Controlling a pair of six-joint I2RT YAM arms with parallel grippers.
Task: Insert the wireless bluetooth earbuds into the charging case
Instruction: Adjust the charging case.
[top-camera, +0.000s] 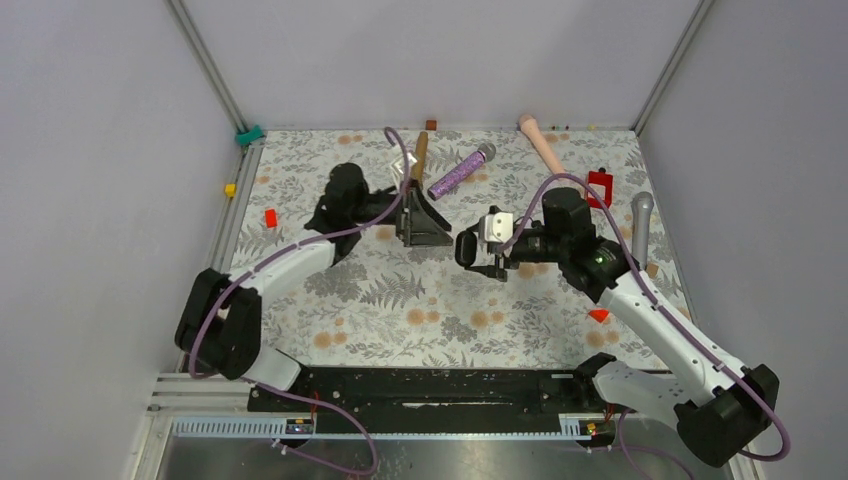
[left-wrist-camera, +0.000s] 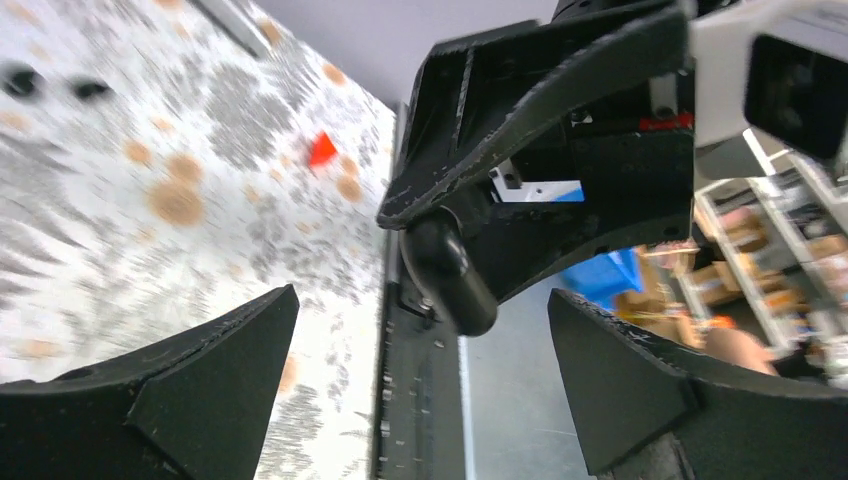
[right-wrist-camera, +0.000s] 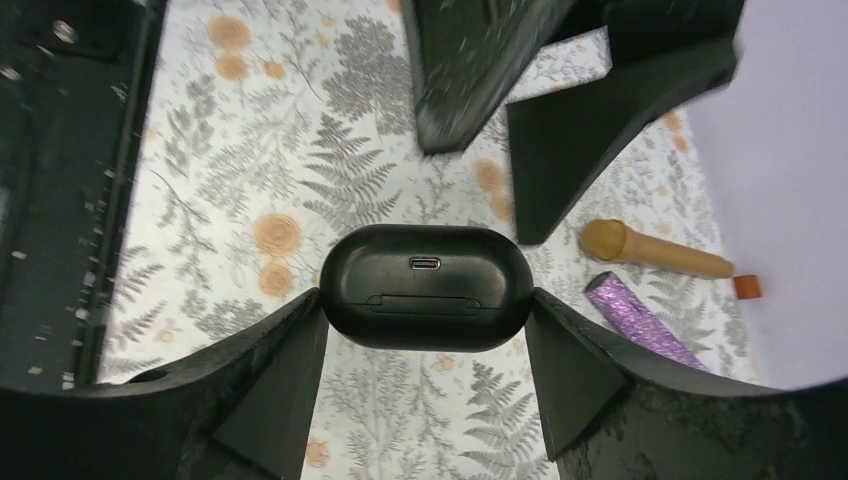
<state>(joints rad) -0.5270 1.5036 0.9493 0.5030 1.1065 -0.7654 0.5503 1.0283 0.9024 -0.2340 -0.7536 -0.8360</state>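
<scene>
One black charging case (right-wrist-camera: 425, 287), its inside hidden, sits clamped in the right pincer (right-wrist-camera: 425, 303); the left pincer (left-wrist-camera: 420, 320) gapes wide and empty just beside it.

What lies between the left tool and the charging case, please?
Nothing: the right wrist view shows only floral tabletop between the open left tool and the charging case held by the right tool.

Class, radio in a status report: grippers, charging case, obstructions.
Left gripper open, empty. Right gripper clamps glossy black oval charging case. No obstruction seen.
</scene>
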